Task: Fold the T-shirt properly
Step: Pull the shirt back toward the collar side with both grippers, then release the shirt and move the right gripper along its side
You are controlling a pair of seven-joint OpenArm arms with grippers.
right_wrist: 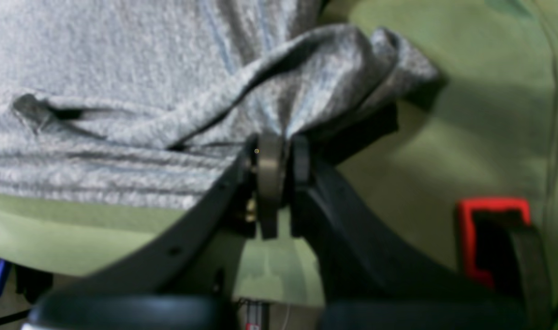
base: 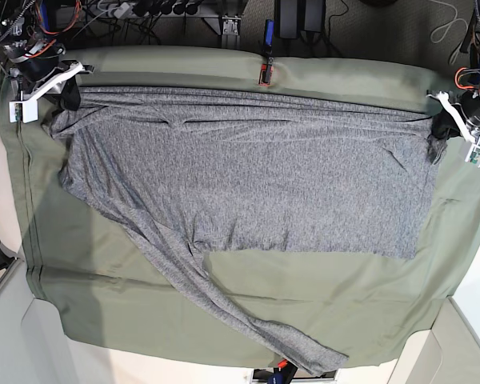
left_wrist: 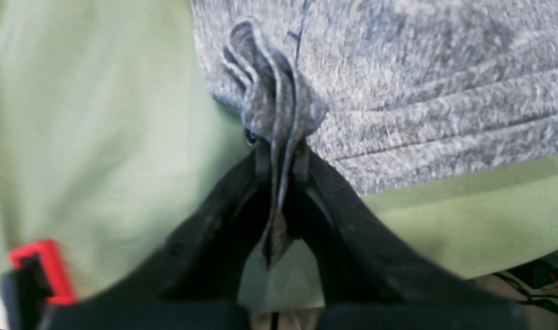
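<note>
Olive cloth (base: 224, 308) covers table; cables and gear crowd far edge. Your T-shirt (base: 248, 184) lies spread flat across cloth, one long sleeve (base: 224, 308) trailing diagonally toward near edge. Your left gripper (left_wrist: 281, 158) has jaws pinched tight on bunched shirt corner. Your right gripper (right_wrist: 283, 158) likewise clamps gathered fabric at opposite far corner. Shirt's far edge runs stretched between both grippers.

Olive-green table cloth (base: 248, 300), T-shirt (base: 248, 176) spread flat, one sleeve trailing diagonally
</note>
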